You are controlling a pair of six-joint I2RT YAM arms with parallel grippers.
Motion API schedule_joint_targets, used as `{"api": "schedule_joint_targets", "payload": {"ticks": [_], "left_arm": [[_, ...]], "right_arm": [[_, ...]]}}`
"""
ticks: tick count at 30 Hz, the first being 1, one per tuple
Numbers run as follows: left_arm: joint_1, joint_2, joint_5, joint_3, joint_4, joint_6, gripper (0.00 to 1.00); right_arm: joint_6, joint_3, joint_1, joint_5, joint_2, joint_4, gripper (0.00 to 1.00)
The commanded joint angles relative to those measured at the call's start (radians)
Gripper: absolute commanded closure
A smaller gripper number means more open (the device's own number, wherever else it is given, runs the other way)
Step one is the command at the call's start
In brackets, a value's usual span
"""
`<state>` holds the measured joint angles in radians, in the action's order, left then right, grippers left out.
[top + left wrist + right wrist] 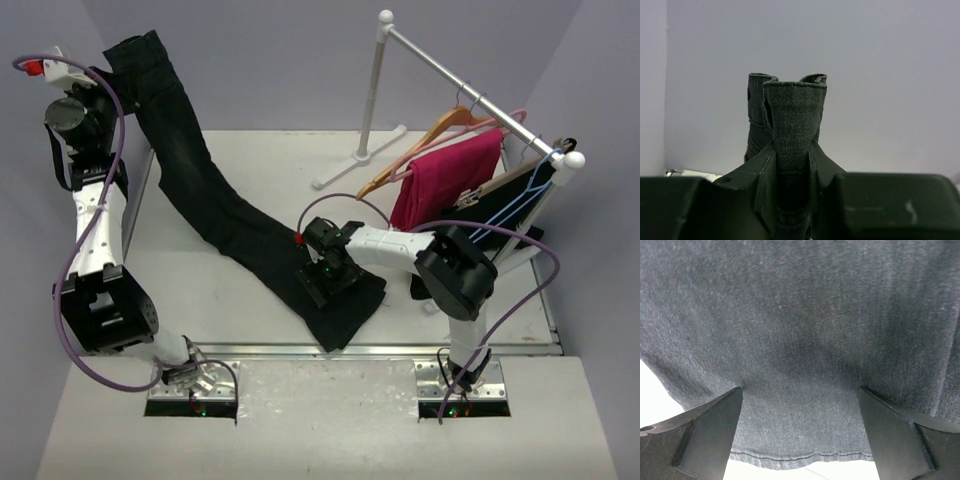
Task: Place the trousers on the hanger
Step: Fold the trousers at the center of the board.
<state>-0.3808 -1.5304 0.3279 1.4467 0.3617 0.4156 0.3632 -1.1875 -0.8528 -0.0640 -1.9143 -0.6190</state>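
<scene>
The left gripper is closed narrowly on a bunched fold of the trousers. In its wrist view the dark cloth stands up between the two fingers, and the part below the grip is cut off by the bottom edge. From above, this gripper is raised at the far left corner. Its fingertips are hard to pick out there against the black fabric.

From that raised end the trousers run diagonally down to the surface. Their lower end lies flat near the front edge, to the left of the right arm's base. Which end is the waist and which the cuffs is not clear.

The right gripper sits over that lower end with its jaws spread wide and nothing held between them. Its wrist view is almost filled with grey-black weave, with a stitched hem just visible at the bottom. It seems to rest on the cloth, though actual contact cannot be confirmed.

The wooden hanger hangs bare on the rack rail at the far right, well apart from the trousers. Beside it, a magenta garment partly covers a pink hanger. A black clipped garment and a blue wire hanger crowd the rail's end.
</scene>
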Motion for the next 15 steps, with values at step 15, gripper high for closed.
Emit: {"api": "schedule_joint_targets", "payload": {"ticks": [15], "left_arm": [[0.352,0.497,0.073,-0.559,0.16,-0.103,1.0]], "right_arm": [[0.053,0.106,0.02,-0.107,0.339,0.129,0.01]]}}
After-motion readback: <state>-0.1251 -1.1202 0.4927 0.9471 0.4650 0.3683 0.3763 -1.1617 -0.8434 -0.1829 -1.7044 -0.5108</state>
